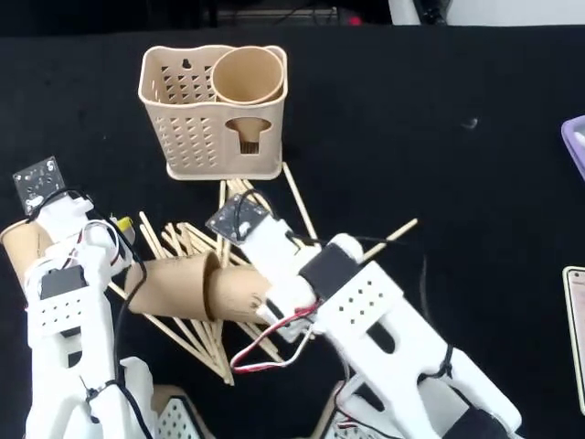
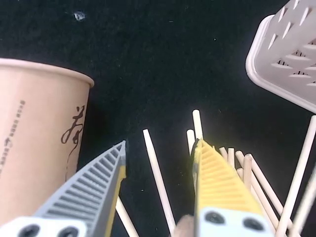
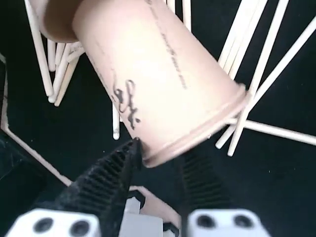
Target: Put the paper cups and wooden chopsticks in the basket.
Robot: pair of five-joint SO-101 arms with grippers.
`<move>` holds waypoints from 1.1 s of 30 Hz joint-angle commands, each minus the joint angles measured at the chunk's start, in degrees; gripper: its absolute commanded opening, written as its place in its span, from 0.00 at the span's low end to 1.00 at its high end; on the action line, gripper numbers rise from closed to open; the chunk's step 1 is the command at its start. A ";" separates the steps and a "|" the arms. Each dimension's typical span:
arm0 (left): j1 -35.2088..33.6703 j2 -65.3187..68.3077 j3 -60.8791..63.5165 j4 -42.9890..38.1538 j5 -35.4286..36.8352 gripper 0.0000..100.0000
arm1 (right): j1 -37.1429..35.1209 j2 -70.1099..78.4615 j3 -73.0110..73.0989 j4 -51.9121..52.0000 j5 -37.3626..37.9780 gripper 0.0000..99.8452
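— How far along are we?

— Early, I'd say. The basket (image 1: 192,137) sits at the far side of the table (image 1: 439,183), with one cup (image 1: 249,75) upright in its corner. That's all that's done.

— And the rest?

— Two lying cups (image 1: 196,288), seemingly nested, rest on the chopsticks (image 1: 187,245). Those are strewn in front of the basket, and I see none inside it. Another cup (image 2: 34,143) lies just beside my left arm.

— Grippers?

— My right gripper (image 3: 162,152) has its fingers closing on the rim of the lying cups. My left gripper (image 2: 159,145) hangs spread over loose chopsticks, holding nothing.
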 commanded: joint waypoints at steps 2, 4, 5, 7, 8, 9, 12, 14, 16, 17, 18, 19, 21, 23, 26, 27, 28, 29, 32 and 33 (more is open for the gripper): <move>0.66 -1.14 -0.31 -0.79 0.35 0.22 | 5.63 -0.40 -4.79 0.35 7.56 0.01; 0.66 -1.14 -0.31 -0.70 0.35 0.22 | 9.76 -0.40 -8.84 3.25 10.29 0.01; 0.66 -1.14 -0.31 -0.70 0.35 0.22 | 12.04 -0.40 -11.56 5.54 11.78 0.01; 0.66 -1.23 -0.31 -0.70 0.35 0.22 | 16.26 -0.40 -17.71 10.11 16.00 0.01; 0.66 -1.23 -0.31 -0.70 0.35 0.22 | 18.37 -0.40 -21.05 12.04 18.20 0.01; 0.66 -1.23 -0.31 -0.79 0.35 0.22 | 20.48 -0.40 -24.22 13.36 20.40 0.01; 0.66 -1.23 -0.31 -0.88 0.35 0.22 | 26.29 -0.31 -32.40 12.92 26.64 0.01; 0.66 -1.23 -0.31 -0.88 0.35 0.22 | 28.92 0.04 -37.85 10.37 28.04 0.01; 0.66 -1.23 -0.31 -0.88 0.35 0.22 | 29.80 0.13 -42.86 7.38 26.46 0.01; 0.66 -1.23 -0.31 -0.79 0.35 0.22 | 29.80 0.22 -45.41 6.15 25.58 0.01; 0.66 -1.23 -0.31 -0.70 0.35 0.22 | 29.80 0.22 -47.60 4.92 25.23 0.01; 0.66 -1.23 -0.31 -0.70 0.35 0.22 | 29.54 0.31 -49.80 3.52 25.05 0.01; 0.66 -1.14 -0.31 -0.62 0.35 0.22 | 28.31 1.19 -53.76 0.70 25.23 0.01; 0.66 -1.14 -0.31 -0.62 0.35 0.22 | 26.99 4.00 -57.71 -1.32 25.23 0.01; 0.66 -1.14 -0.31 -0.62 0.35 0.22 | 24.26 11.74 -64.66 -2.73 25.32 0.01; 0.66 -1.14 -0.31 -0.62 0.35 0.22 | 23.74 14.99 -67.56 -2.73 25.85 0.01; 0.66 -1.14 -0.31 -0.62 0.35 0.22 | 23.12 18.42 -70.99 -2.37 26.90 0.01; 0.66 -1.14 -0.31 -0.62 0.35 0.22 | 22.42 21.85 -74.42 -2.02 27.96 0.01; 0.66 -1.14 -0.31 -0.62 0.35 0.22 | 20.92 32.04 -85.32 1.14 29.19 0.01; 0.66 -1.14 -0.31 -0.62 0.35 0.22 | 20.40 35.38 -89.10 2.46 29.19 0.01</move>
